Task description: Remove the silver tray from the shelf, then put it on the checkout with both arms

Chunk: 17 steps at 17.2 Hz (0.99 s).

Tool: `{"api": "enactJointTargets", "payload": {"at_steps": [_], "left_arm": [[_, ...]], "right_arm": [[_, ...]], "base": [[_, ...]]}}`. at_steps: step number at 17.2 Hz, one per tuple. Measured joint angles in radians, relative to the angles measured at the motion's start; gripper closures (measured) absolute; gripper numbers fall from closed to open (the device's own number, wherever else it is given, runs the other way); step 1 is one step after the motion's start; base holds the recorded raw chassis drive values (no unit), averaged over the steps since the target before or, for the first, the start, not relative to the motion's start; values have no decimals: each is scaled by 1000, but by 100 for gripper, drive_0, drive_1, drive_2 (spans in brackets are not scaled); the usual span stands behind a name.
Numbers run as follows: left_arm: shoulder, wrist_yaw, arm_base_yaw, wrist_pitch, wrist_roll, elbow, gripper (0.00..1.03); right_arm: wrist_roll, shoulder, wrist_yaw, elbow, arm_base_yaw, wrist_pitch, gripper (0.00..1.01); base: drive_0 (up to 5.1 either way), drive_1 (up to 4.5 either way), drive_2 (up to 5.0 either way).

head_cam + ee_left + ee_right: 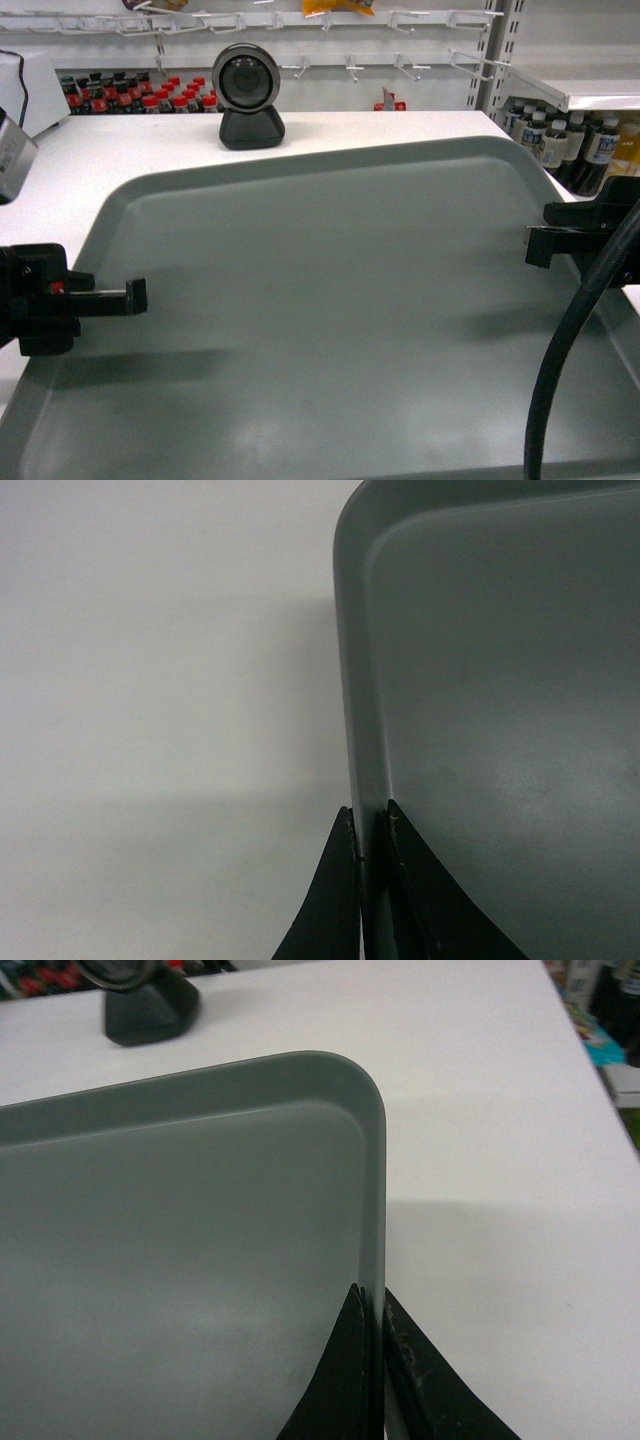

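Observation:
The silver tray (330, 300) fills the head view, held over the white checkout (120, 140) with its round black camera (248, 95) behind it. My left gripper (135, 296) clamps the tray's left rim (362, 730), one finger inside (420, 890) and one outside. On the opposite side my right gripper (535, 245) is shut on the right rim (378, 1180), fingers (345, 1360) straddling it. The checkout top (160, 700) shows beside the tray in the left wrist view, and the tabletop (500, 1160) in the right wrist view. I cannot tell whether the tray touches the table. The shelf is identifiable here.
Store shelves with red-capped bottles (130, 95) stand behind the checkout; more bottles (570, 140) sit at the right. A white device (25, 90) rests at the table's far left. A thick black cable (570, 330) hangs over the tray's right side.

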Motion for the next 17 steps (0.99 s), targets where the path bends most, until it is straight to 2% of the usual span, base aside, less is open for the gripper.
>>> {"api": "enactJointTargets", "payload": {"at_steps": [1,2,6,9,11,15,17], "left_arm": [[-16,-50,-5,-13,-5,9,100],[-29,-87,-7,-14,-3,24,100],[-21,-94,14,10,29,63,100],[3,-84,41,20,53,67,100],[32,-71,79,39,71,85,100],[102,-51,129,52,109,125,100],[143,-32,163,60,153,161,100]], "right_arm": [[9,23,-43,-7,-5,56,99],[34,51,-76,-10,-5,129,99],[51,53,-85,26,-2,142,99],[58,88,-85,72,13,82,99],[65,135,-85,142,34,31,99],[70,207,-59,259,69,-100,99],[85,258,-47,332,85,-173,99]], "base": [[0,0,0],[0,0,0],[0,0,0],[0,0,0],[0,0,0],[0,0,0],[0,0,0]]}}
